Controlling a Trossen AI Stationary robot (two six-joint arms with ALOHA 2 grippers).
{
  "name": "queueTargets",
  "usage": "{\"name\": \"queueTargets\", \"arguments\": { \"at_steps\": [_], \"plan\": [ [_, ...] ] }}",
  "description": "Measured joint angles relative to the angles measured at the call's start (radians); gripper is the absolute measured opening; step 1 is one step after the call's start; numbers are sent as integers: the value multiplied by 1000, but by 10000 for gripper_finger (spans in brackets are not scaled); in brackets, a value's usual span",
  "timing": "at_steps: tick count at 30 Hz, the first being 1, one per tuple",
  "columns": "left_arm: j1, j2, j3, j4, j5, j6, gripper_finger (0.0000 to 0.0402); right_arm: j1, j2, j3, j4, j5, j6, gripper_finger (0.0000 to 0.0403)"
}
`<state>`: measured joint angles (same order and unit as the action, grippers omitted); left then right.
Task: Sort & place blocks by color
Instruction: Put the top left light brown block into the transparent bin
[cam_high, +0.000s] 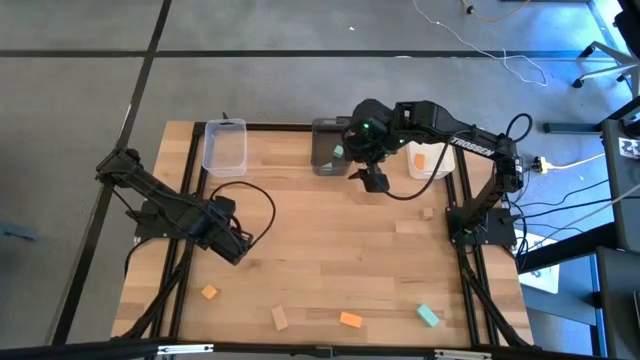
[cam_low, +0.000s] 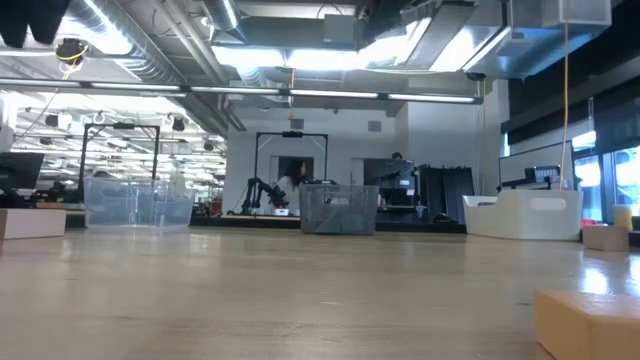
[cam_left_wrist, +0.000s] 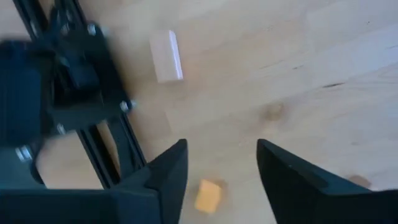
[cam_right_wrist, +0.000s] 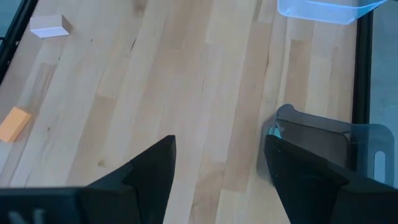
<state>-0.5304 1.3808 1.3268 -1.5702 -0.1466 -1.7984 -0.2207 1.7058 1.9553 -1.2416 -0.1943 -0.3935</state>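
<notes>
Lying along the near edge of the wooden worktop (cam_high: 330, 250) are four loose blocks: an orange block (cam_high: 209, 292) toward the left, a tan block (cam_high: 280, 318), a second orange block (cam_high: 351, 320) and a teal block (cam_high: 428, 316) toward the right. Farther in on the right side, a small tan block (cam_high: 428, 212) rests alone near the right arm's base.

The left gripper (cam_high: 236, 246) hovers over the left part of the worktop, above and inward of the first orange block. In the left wrist view its fingers (cam_left_wrist: 165, 180) stand well apart and hold nothing; the orange block (cam_left_wrist: 208, 196) shows on the wood between them, and the tan block (cam_left_wrist: 166, 56) lies beyond.

Along the far edge stand three bins: a clear bin (cam_high: 224, 147) at left, a grey bin (cam_high: 325, 150) in the middle and a white bin (cam_high: 432, 160) at right. A teal block (cam_high: 339, 152) sits inside the grey bin, and an orange block (cam_high: 419, 159) inside the white bin.

The right gripper (cam_high: 374, 180) reaches across the far side and hangs just beside the grey bin, toward the near side of it. In the right wrist view its fingers (cam_right_wrist: 149, 168) are spread wide and empty, with the grey bin (cam_right_wrist: 323, 149) close to one of them and the clear bin (cam_right_wrist: 320, 9) farther off.
</notes>
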Motion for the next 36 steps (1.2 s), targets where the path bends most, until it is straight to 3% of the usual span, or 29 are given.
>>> {"name": "queueTargets", "arguments": {
  "at_steps": [3, 19, 36],
  "plan": [
    [-2, 0, -56, -1, -46, 34, 198, 0, 0, 0, 14, 0, 0, 245],
    [88, -2, -348, 140, 8, 1, 194, 0, 0, 0, 20, 0, 0, 245],
    [234, -2, -528, 338, 7, -5, 196, 0, 0, 0, 31, 0, 0, 245]
  ]
}}
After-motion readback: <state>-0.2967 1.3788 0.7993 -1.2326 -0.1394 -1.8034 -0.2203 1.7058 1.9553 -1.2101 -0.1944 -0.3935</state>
